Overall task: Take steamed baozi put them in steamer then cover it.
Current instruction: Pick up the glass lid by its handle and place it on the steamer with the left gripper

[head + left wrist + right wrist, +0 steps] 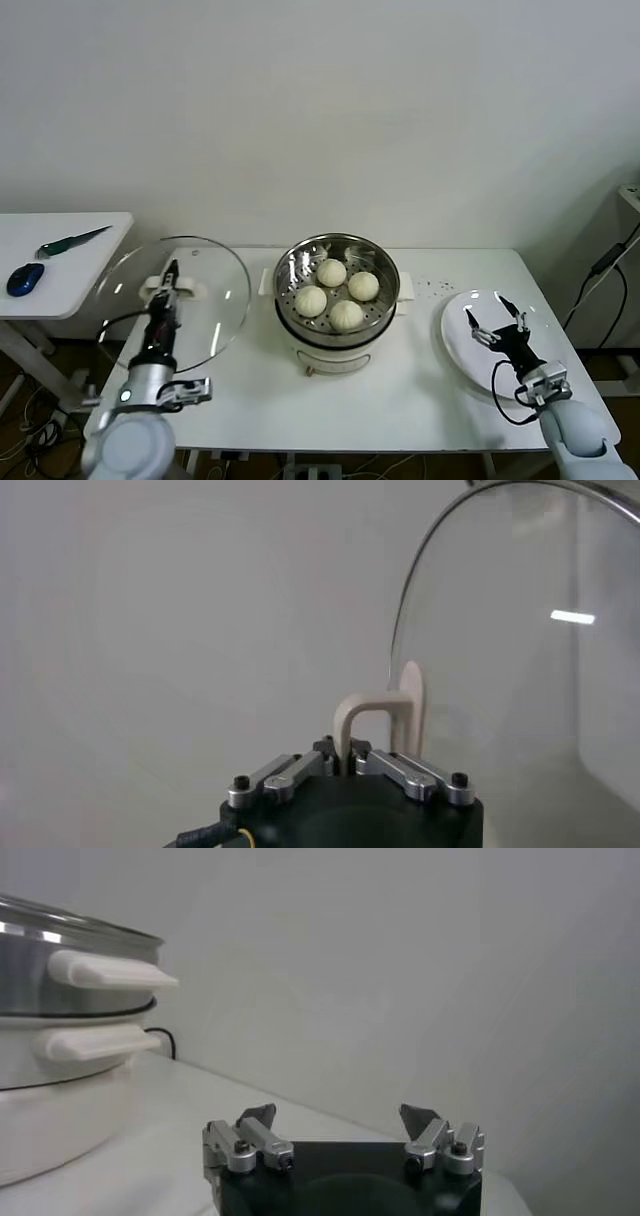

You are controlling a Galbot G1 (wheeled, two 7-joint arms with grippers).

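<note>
1. Left gripper point(170, 275) clamped on the cream handle point(372, 715) of the glass lid point(205, 300); the jaws are closed together around the handle loop, as the left wrist view shows. Lid is held tilted, up off the bench point(420, 390), to the left of the steamer point(338, 290) and apart from it.

2. Right gripper point(497, 322) sits over the white plate point(460, 340) at the right end of the bench, jaws spread apart, nothing between them. Reads as idle.

3. Progress, loading: 4 steamed baozi point(337, 293) lie in the steamer basket, grouped near the middle of the perforated floor. Plate shows bare, none left on it. Loading looks finished.

4. Progress, covering: not yet done. Steamer top is open. Judgement: the only step left is carrying the lid across, levelling it and setting it on the rim.

5. Edges: the lid's metal rim reaches out past the left edge of the bench, toward the side table point(60, 250), which carries a blue mouse point(25, 278) and a dark green tool point(72, 241). Steamer side handles point(105, 970) stick out on both sides; the left one is nearest the lid's path.

6. Room: bench surface between lid and steamer is bare, so a sideways carry looks unobstructed. Space above the steamer is open. Right gripper is well apart from the pot and should not interfere.

7. Risk, judged: a tilted lid could catch the near rim before seating flat.
</note>
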